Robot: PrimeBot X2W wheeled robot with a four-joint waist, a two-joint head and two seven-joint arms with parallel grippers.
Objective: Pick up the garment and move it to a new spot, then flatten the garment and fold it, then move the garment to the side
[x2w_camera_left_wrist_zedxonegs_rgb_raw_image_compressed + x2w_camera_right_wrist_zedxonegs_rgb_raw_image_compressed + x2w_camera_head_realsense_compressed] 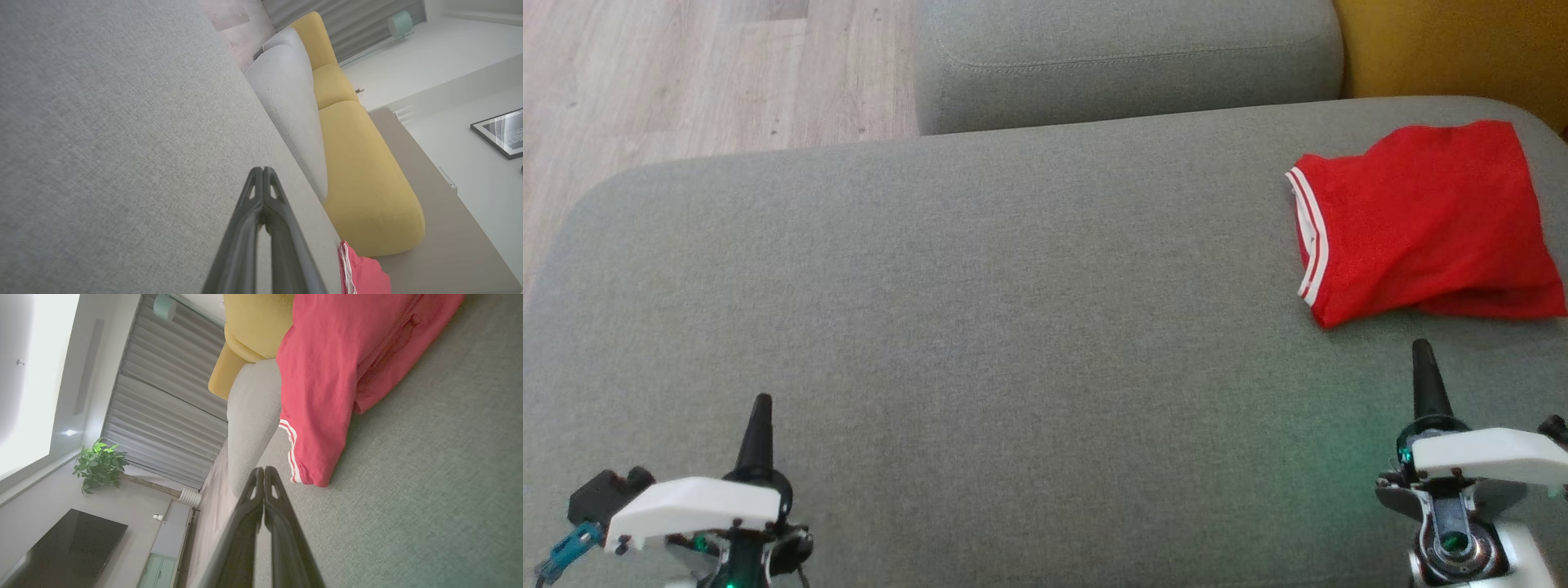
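Note:
The garment (1421, 220) is red with white stripes along one hem, folded into a compact rectangle at the far right of the grey sofa seat (1013, 310). Its folded bulk also fills the upper part of the right wrist view (327, 375), and a corner of it peeks in at the bottom of the left wrist view (361, 271). My right gripper (1423, 349) is shut and empty, just short of the garment's near edge. At the lower left my left gripper (760, 404) is shut too, holding nothing, far from the garment.
A grey backrest cushion (1127, 61) runs along the far side of the seat, with a yellow cushion (1454, 45) at the far right. Wooden floor (686, 82) lies beyond the seat's left edge.

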